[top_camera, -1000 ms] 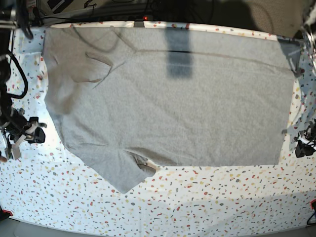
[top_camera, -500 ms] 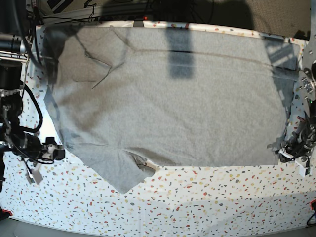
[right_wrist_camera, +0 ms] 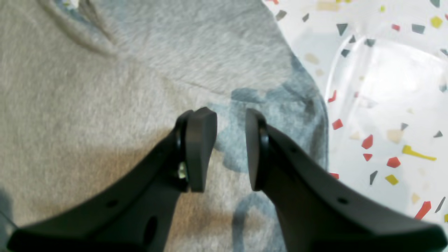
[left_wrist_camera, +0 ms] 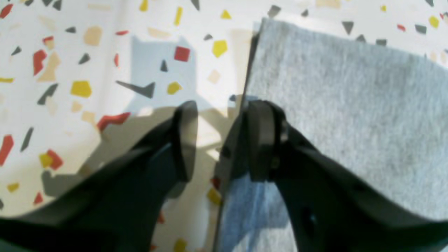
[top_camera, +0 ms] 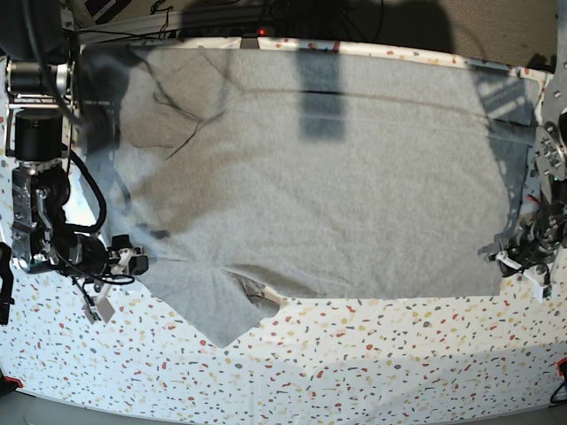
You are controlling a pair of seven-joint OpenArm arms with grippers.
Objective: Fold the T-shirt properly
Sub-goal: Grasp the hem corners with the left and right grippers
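Across the left wrist view, the left tool [left_wrist_camera: 218, 140] is hanging low over the table [left_wrist_camera: 87, 70], its two black fingers spread with a clear gap between them. One finger [left_wrist_camera: 185, 140] is sitting over the speckled white surface, while the other finger [left_wrist_camera: 262, 140] is sitting right at the straight edge of the T-shirt [left_wrist_camera: 350, 105], which is filling the right side of this view. Nothing is lying between the fingers except bare table and a shadowed strip of the shirt's edge.

Over in the right wrist view, the right tool [right_wrist_camera: 229, 150] is hovering above the grey T-shirt [right_wrist_camera: 105, 87], its fingers parted and gripping nothing. Cloth is covering most of this view, with a curved edge running down the right side, and the table [right_wrist_camera: 385, 105] is showing beyond it.

From the base view, the T-shirt [top_camera: 337, 186] is lying spread flat over the far half of the table [top_camera: 354, 363], plain side up, with a pointed flap reaching toward the near edge. The right tool [top_camera: 133, 262] is sitting at the shirt's left edge, and the left tool [top_camera: 509, 258] is sitting at its near right corner.
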